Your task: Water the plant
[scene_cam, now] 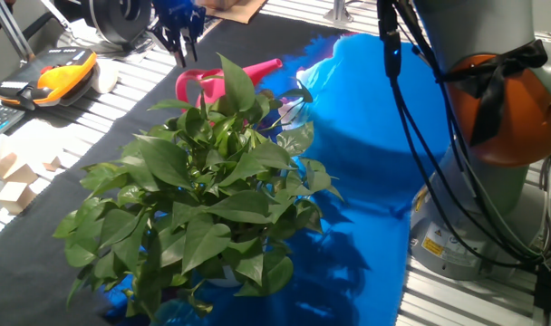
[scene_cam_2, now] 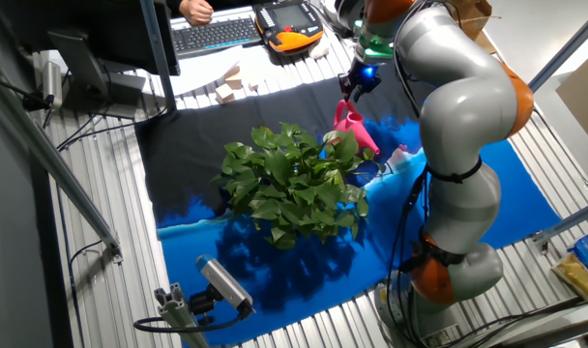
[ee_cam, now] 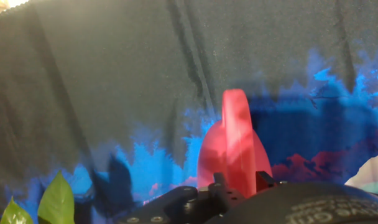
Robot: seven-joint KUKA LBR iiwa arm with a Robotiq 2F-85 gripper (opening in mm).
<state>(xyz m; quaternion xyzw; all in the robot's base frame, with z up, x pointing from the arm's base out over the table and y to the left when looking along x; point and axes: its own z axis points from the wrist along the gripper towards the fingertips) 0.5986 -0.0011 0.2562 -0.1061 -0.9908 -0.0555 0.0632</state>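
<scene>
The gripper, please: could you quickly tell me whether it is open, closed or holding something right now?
Gripper: open, holding nothing; it hangs just above the handle of the pink watering can, beside the plant.

One plant on the table, and it's a big one. One pink watering can tucked behind it. One robot arm, carrying one gripper. One black-and-blue cloth spread under it all. Over at the far edge: one keyboard, one orange-and-black handheld controller. Wooden blocks too — a small cluster, several pieces, exact number hard to call. And one human hand up by the keyboard.
</scene>
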